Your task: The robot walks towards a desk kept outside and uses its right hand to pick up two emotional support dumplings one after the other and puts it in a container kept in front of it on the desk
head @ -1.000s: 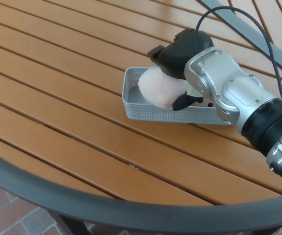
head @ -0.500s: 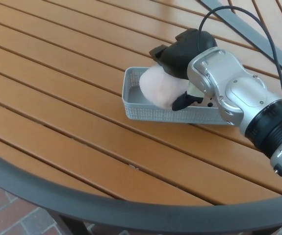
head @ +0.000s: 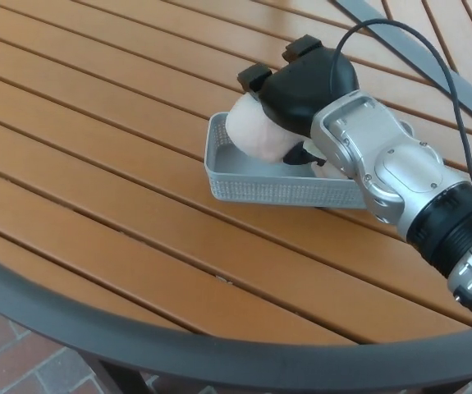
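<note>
The pale dumpling (head: 252, 131) sits at the left end of the grey mesh container (head: 281, 187), with my right robot hand (head: 301, 92) clamped over it from above. The container lies on the slatted wooden worktop (head: 96, 164), open boards to its left and front, the dark rim well apart. A second ago my hand sat lower and further right; now it and the dumpling are higher and nearer the left wall.

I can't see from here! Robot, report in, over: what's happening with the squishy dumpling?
Right hand shut on dumpling, over the container. Left hand not in view. Dumpling not yet released. Nothing in the way on the table.
</note>
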